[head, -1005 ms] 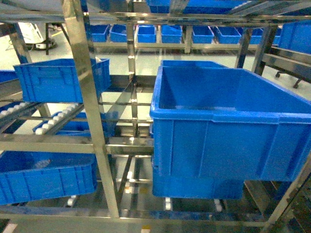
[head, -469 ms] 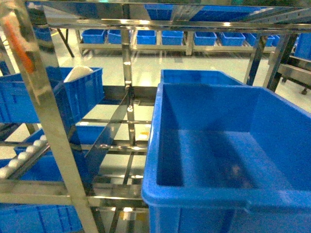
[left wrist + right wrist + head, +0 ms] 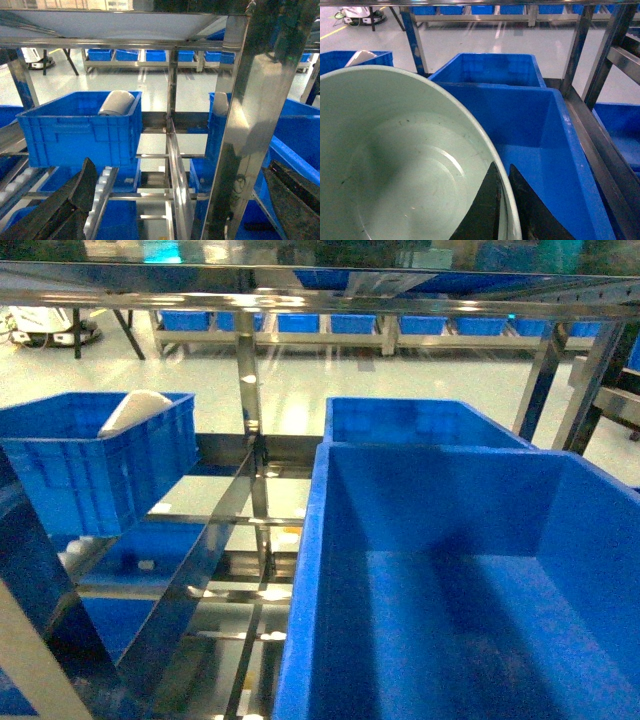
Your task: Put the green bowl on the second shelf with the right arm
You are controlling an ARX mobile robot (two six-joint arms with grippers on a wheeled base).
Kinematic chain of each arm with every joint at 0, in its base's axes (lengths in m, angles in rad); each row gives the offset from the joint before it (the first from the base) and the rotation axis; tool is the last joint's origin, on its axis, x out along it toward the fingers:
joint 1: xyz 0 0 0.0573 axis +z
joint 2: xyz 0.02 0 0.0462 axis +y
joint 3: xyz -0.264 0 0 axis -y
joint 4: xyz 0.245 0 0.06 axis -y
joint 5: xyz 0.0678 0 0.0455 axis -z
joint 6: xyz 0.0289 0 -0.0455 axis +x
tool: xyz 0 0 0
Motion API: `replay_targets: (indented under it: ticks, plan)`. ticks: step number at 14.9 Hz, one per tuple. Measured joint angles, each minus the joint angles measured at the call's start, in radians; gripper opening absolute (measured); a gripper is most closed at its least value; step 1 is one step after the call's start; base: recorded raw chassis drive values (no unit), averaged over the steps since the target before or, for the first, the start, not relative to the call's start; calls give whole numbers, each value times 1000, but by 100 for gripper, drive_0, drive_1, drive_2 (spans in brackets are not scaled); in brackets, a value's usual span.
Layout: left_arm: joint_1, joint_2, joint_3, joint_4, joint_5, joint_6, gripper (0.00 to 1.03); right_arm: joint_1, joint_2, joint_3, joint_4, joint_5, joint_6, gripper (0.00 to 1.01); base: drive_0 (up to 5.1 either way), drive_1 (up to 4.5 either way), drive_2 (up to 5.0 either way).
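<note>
Since a second ago our head view has risen and closed in: the large blue bin [image 3: 450, 580] now fills the lower right, and the smaller blue bin [image 3: 100, 475] with the white rounded object [image 3: 135, 410] sits a little lower on the left of the steel rack [image 3: 250, 430]. We hold the green bowl [image 3: 395, 165] in our right gripper [image 3: 505, 210], whose black fingers [image 3: 485, 210] pinch the rim, one inside and one outside, with the bowl hanging near the large bin. It is pale mint, smooth and glossy inside, with faint specks. We judge it light, rigid and slippery, so the rim pinch is the sensible hold. Our left gripper [image 3: 175, 210] shows both fingers spread wide, empty.
</note>
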Motion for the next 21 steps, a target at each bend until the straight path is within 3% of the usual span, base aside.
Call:
replay_targets:
  ticks: [5,8,10,12,13,16,17,18,21]
  plan:
    - [0,0,0,3,0,0,98,0,28,-1,43,-19,5,2,0,0,0]
    - [0,0,0,3,0,0,98,33,299,1,177,-42,92,2,0,0,0]
    - [0,0,0,3,0,0,98,90,503,43,321,-36,136,2,0,0,0]
    - [0,0,0,3,0,0,98,161,796,142,486,38,136,2,0,0,0]
    - [0,0,0,3,0,0,98,155,1095,338,370,31,147,2,0,0,0]
    - [0,0,0,3,0,0,98,142,1265,435,385,64,147,2,0,0,0]
    - [0,0,0,4,0,0,98,138,1357,471,453,97,139,2,0,0,0]
    - [0,0,0,4,0,0,98,145,1387,470,503,99,134,4,0,0,0]
    - [0,0,0,4,0,0,98,205,1332,377,653,117,137,41,0,0,0]
